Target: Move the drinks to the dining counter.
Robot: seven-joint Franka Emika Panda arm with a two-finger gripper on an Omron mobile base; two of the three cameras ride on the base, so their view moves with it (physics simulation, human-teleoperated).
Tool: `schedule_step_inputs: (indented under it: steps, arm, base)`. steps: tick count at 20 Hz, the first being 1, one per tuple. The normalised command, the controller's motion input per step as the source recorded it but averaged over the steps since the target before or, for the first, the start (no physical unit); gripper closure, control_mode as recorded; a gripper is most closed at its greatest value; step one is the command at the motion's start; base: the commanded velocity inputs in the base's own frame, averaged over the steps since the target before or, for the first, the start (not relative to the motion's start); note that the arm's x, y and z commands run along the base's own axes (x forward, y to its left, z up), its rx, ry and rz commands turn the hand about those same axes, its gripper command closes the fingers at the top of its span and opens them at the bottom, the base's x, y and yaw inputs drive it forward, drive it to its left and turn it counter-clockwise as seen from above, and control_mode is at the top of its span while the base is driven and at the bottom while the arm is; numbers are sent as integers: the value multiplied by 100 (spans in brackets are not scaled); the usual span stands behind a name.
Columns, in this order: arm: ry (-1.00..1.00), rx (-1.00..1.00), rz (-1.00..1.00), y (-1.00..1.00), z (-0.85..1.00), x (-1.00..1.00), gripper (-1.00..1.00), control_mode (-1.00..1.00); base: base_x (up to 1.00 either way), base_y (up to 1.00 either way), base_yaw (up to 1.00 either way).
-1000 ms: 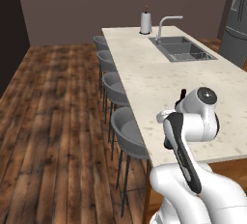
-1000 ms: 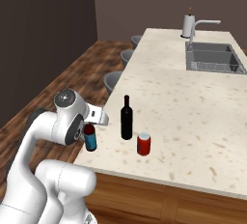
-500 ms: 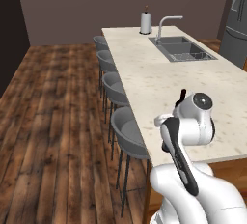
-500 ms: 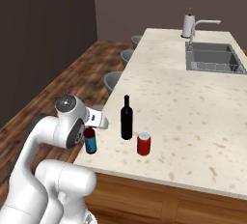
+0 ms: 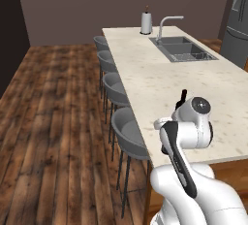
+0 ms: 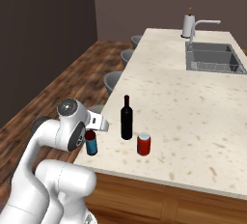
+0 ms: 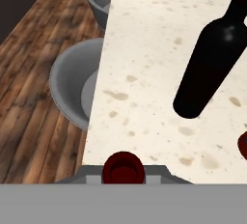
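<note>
You've got the gripper (image 6: 91, 130) pinching the small bottle (image 6: 91, 142) right at the counter (image 6: 193, 102) edge, beside the wine bottle (image 6: 126, 118).

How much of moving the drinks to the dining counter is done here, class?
Done: the wine bottle and red can stand on the dining counter. In hand: the gripper is shut on the short bottle at the counter's edge. Left: releasing it.
</note>
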Motion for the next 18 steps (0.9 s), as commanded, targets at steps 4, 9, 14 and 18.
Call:
schedule_step_inputs:
  steps: [4,9,14,18]
  arm:
    - [0,0,0,0,-1,8,100,-100]
    - [-1,0,0,0,0,16,100,-100]
    - [-1,0,0,0,0,26,100,-100]
    - [0,0,0,0,0,26,100,-100]
  base:
    - [0,0,0]
    - [0,0,0]
    - [0,0,0]
    - [0,0,0]
